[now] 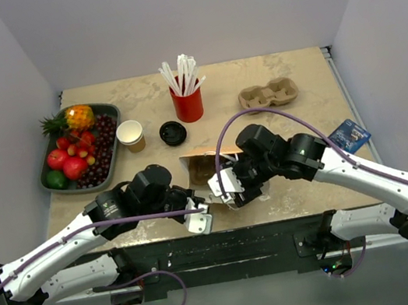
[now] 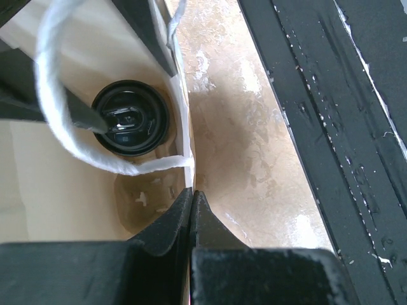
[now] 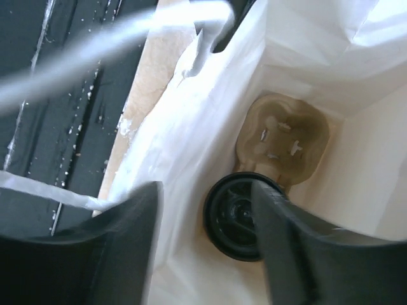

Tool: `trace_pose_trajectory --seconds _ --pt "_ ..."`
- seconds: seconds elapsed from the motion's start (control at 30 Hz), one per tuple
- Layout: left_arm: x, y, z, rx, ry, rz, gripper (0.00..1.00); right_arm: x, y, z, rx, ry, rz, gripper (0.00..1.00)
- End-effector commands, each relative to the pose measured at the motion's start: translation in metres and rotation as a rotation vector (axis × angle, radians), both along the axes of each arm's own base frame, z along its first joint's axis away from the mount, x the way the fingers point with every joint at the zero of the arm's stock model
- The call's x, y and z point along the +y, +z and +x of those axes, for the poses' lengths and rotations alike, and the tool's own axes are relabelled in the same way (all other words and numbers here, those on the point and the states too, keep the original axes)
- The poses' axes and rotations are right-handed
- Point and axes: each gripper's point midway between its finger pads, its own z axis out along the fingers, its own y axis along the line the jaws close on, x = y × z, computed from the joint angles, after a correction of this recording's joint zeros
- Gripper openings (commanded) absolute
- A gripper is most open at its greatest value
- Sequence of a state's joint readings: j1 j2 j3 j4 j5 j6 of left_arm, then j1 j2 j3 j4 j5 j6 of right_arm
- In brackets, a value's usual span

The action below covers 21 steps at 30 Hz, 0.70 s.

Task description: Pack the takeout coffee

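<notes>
The takeout coffee, a cup with a round black lid, stands inside the open paper bag in a moulded cup carrier. Its lid also shows in the right wrist view. My left gripper is shut on the bag's rim, beside a white cord handle. In the top view it is at the bag's near edge. My right gripper is open above the bag mouth and holds nothing; one finger is over the lid. It shows in the top view too.
A fruit tray stands at the far left. A lidless tan cup, a loose black lid and a red straw cup lie behind the bag. An empty cup carrier is far right, a blue packet right.
</notes>
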<state>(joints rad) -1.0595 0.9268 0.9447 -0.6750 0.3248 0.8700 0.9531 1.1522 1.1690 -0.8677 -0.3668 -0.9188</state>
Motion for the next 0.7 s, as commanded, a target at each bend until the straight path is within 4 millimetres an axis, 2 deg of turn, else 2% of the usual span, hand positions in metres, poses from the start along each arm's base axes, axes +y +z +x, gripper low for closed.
trace_pose_trajectory --seconds 0.0,0.03,0.1,0.13,0.23,0.27,0.6,0.67 --pt "-0.007 0.022 0.001 0.002 0.001 -0.062 0.00 0.008 0.011 0.003 -0.004 0.018 0.028 0.54" --pt "-0.007 0.021 0.001 0.004 0.001 -0.059 0.00 0.007 0.009 0.006 -0.014 0.014 0.013 0.46" --pt "-0.006 0.020 0.001 0.006 0.002 -0.058 0.00 0.007 0.003 0.008 -0.012 0.016 -0.013 0.39" --pt "-0.006 0.021 0.001 0.004 0.002 -0.061 0.00 0.006 0.001 0.011 -0.021 0.011 -0.027 0.26" --pt "-0.007 0.021 0.001 0.005 0.001 -0.061 0.00 0.006 -0.005 0.020 -0.050 -0.005 -0.053 0.09" --pt "-0.007 0.021 0.001 0.005 0.001 -0.061 0.00 0.003 -0.008 0.028 -0.086 -0.027 -0.076 0.06" --pt "-0.005 0.020 0.004 0.003 0.011 -0.055 0.00 -0.016 -0.030 0.063 -0.223 -0.122 -0.220 0.00" --pt "-0.004 0.020 0.004 0.005 0.012 -0.054 0.00 -0.020 -0.032 0.063 -0.230 -0.113 -0.253 0.00"
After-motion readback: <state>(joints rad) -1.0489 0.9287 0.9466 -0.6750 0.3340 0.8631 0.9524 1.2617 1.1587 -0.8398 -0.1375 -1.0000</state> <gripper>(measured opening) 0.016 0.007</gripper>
